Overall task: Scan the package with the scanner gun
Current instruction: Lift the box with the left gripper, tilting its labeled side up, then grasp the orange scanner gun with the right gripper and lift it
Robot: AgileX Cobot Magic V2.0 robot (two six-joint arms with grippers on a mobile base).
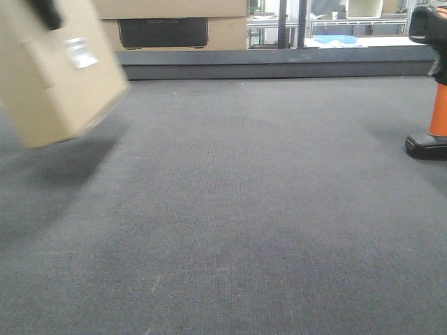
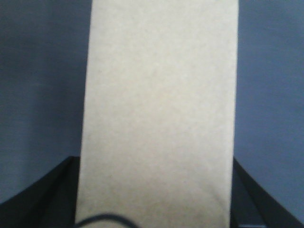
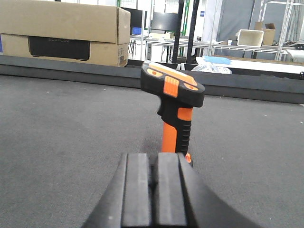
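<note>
Package (image 1: 56,77) is hanging clamped in the left gripper (image 2: 156,194) over the left edge of the table (image 1: 244,209), while the closed, empty right gripper (image 3: 153,190) is facing the scanner gun (image 3: 173,90), which it must open to grasp.

Item 1, right gripper (image 3: 153,156): on my wrist feed I log two matte black fingers (image 3: 137,185), flat-faced and rectangular with squared tips; they flare into a broad black base flecked with pale dust.
Item 2, left gripper (image 2: 153,159): I see only two black wedge-shaped fingers (image 2: 45,194); a thin dark cable (image 2: 102,217) curves low between them; my front feed adds one blurred black finger (image 1: 45,12).
</note>
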